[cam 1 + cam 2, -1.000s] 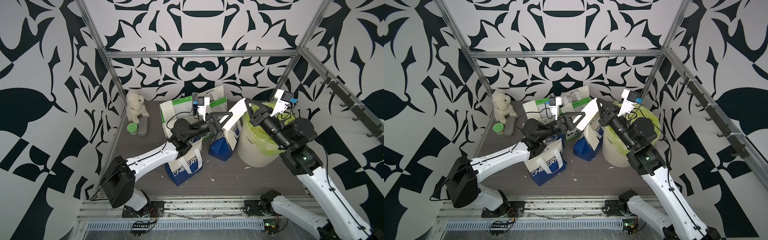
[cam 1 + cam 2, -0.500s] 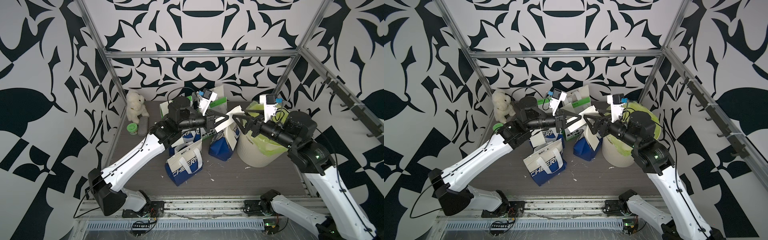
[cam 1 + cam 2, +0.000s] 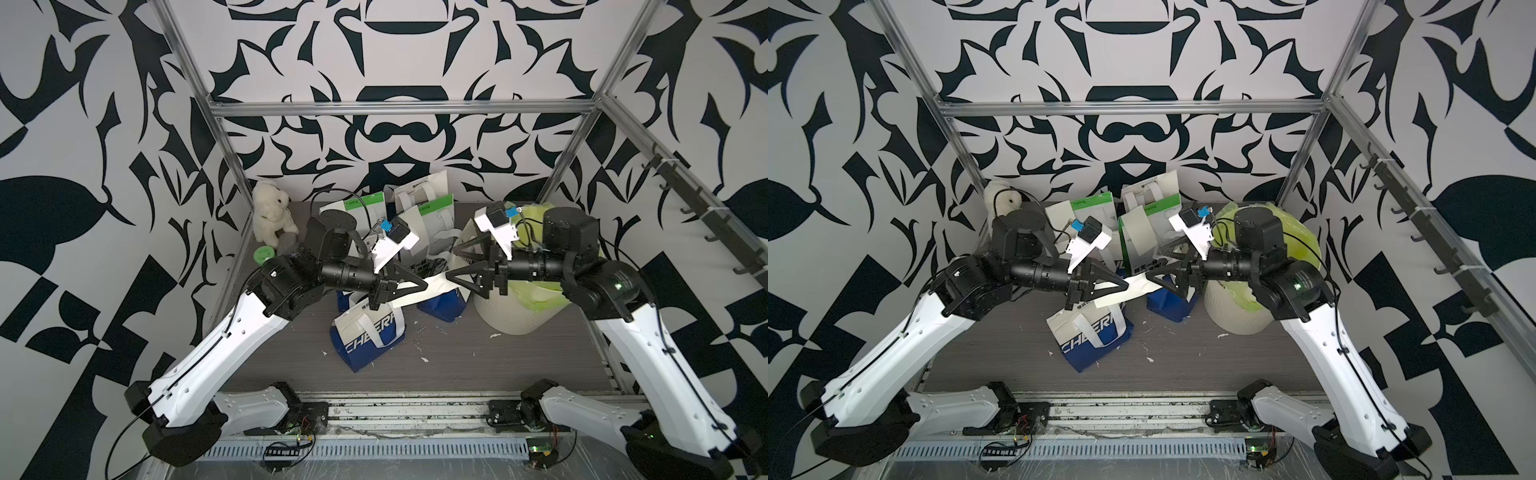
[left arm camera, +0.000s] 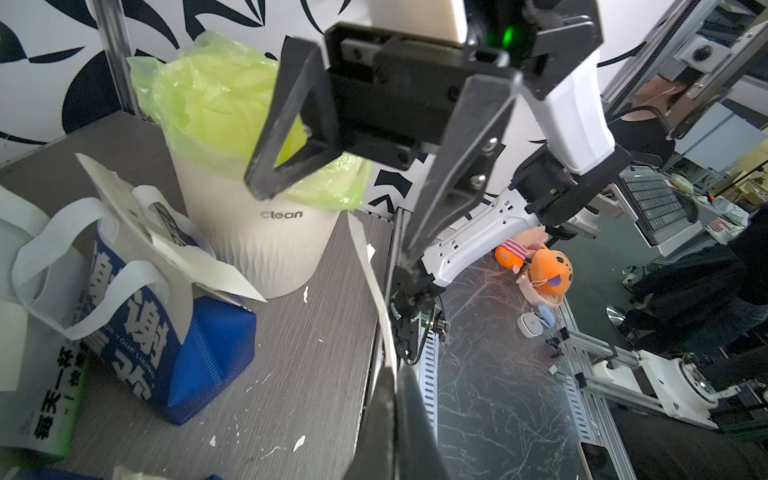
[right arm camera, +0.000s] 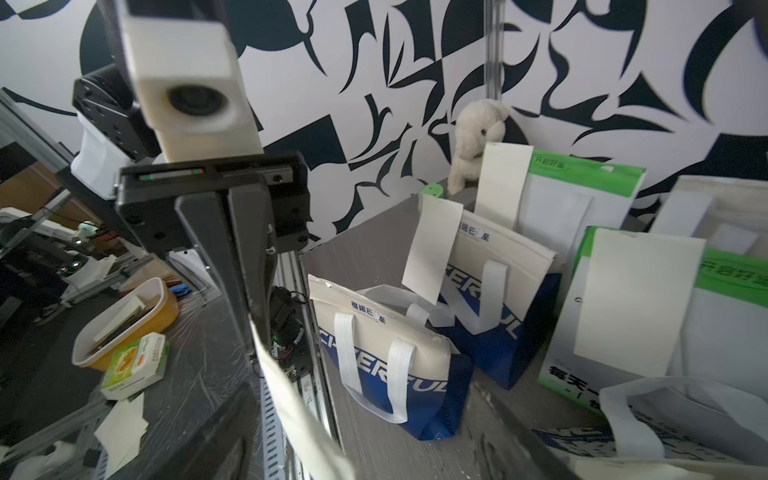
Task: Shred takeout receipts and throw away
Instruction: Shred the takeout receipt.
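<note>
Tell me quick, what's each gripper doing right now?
left gripper: shut on a takeout receipt.
right gripper: open, jaws spread wide at the receipt's free end, not gripping it.

left claw (image 3: 1123,286) pinching receipt (image 3: 1130,293), right claw (image 3: 1153,268) spread wide beside it

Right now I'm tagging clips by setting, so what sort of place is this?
Probably a robot lab test cell, not a home: patterned panels on a metal frame, a left arm and right arm mounted on a rail, with staged bags and a bin.
</note>
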